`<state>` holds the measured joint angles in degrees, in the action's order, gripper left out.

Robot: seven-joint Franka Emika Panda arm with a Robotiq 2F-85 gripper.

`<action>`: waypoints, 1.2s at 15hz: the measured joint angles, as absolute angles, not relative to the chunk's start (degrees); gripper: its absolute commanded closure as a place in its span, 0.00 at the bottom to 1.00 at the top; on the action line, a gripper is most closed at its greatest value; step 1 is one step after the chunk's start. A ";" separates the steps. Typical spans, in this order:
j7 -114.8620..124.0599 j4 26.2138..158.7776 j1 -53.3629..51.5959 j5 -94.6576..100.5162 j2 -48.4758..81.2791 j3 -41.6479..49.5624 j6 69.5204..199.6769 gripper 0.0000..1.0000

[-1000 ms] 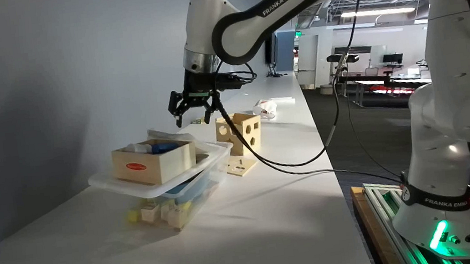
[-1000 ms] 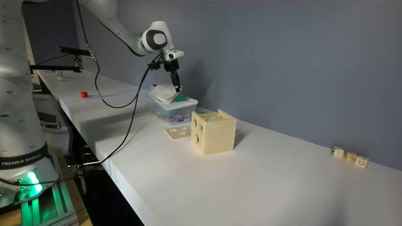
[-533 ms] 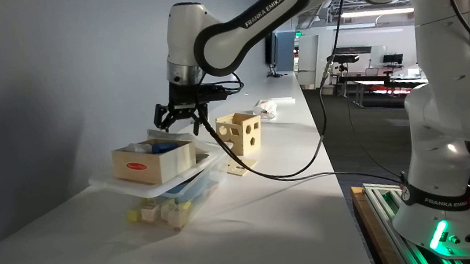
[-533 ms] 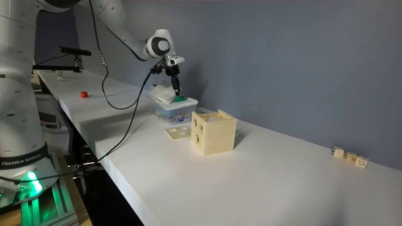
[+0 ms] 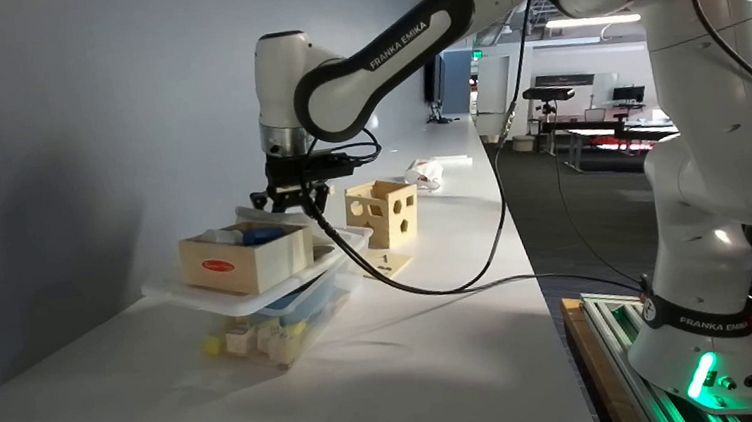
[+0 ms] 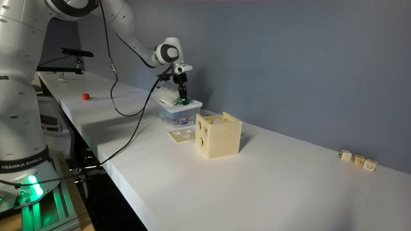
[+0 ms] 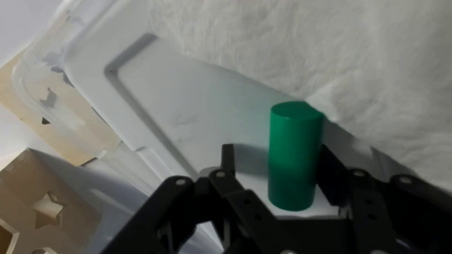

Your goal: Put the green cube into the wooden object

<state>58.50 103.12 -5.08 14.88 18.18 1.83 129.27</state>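
The task's green piece shows as a solid green cylinder (image 7: 296, 155), not a cube. It lies on the translucent bin lid (image 7: 169, 106), beside white paper, in the wrist view. My gripper (image 7: 276, 155) straddles it: the right finger is against or very near its side, while a clear gap separates it from the left finger (image 7: 227, 157). In an exterior view the cylinder (image 6: 180, 102) is partly covered by the fingers; elsewhere the fingertips disappear behind the paper. The wooden object (image 6: 224, 141), a pale box with cut-out holes and an open top, stands upright on the table near the bin.
A low wooden box (image 5: 234, 273) with a red label sits on the same lid, next to crumpled paper (image 7: 282, 46). A flat panel with cut-outs (image 6: 177, 138) lies beside the wooden object. Several loose blocks include a red one (image 6: 85, 96). The wall runs close behind.
My gripper has come down and toward the bin lid, from above the cylinder to around it. Its fingers have drawn partway together. The wooden object has not moved.
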 measured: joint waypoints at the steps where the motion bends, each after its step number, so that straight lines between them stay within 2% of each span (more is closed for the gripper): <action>1: 58.77 102.66 -5.48 14.95 18.47 2.11 129.15 0.78; 3: 59.52 101.73 -6.30 15.46 18.54 2.66 128.21 0.90; 4: 60.04 101.50 -6.62 16.26 18.27 3.05 127.82 0.92; 9: 64.56 104.15 -5.95 22.44 12.58 7.92 123.27 0.92; 18: 74.81 115.39 6.00 22.49 6.64 14.64 121.64 0.92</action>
